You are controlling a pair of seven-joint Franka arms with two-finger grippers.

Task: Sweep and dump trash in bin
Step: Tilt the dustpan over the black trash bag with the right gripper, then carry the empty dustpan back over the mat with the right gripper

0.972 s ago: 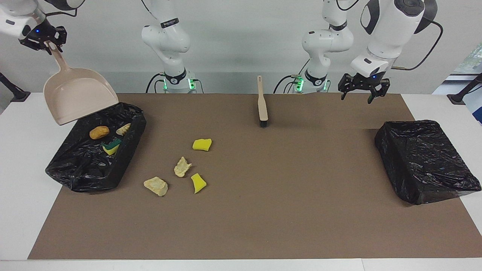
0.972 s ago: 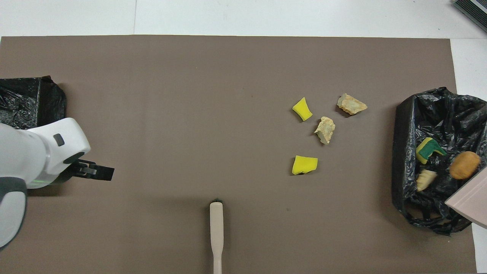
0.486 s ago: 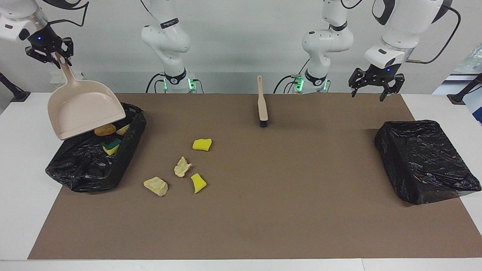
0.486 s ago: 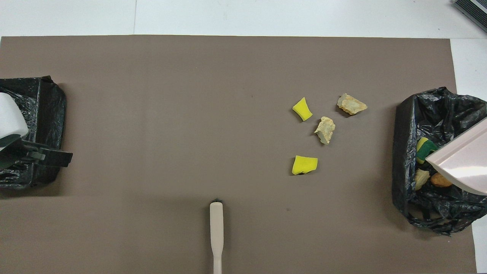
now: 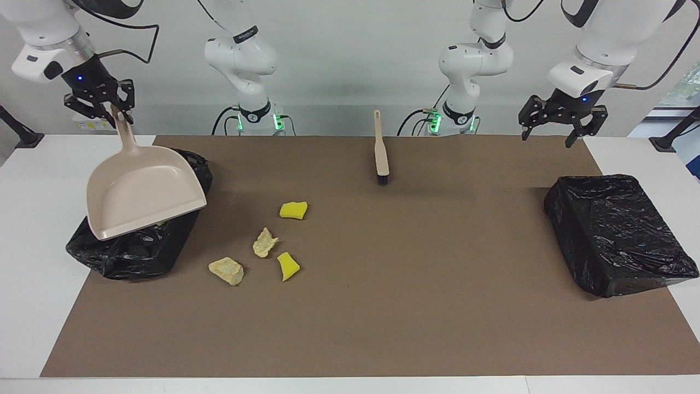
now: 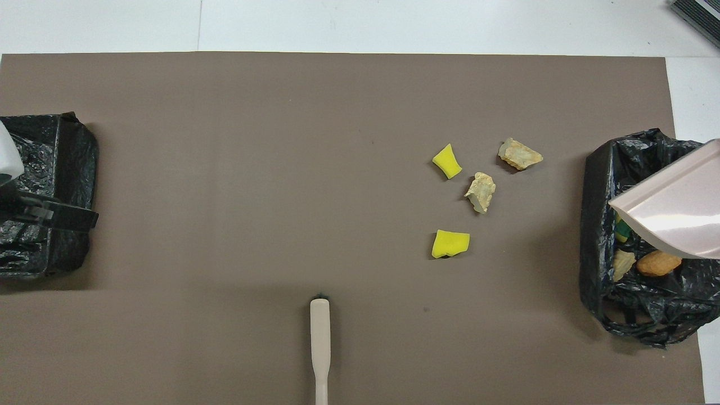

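Below right pincer (image 5: pixel 112 112) — binned trash (image 6: pixel 658 262).

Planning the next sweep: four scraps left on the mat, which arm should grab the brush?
Left. Its hand is open and empty, hanging at its own end of the mat. The right hand is shut on the dustpan over the bin. The brush lies free between the bases.

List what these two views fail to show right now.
- Facing view: the dustpan, held by the right pincer, hides the inside of the bin beneath it.
- Overhead view: the dustpan covers most of the green-backed sponge; the right pincer is out of frame.
- Overhead view: the brush is cut off by the bottom edge.
- Overhead view: the left pincer is mostly cut off.
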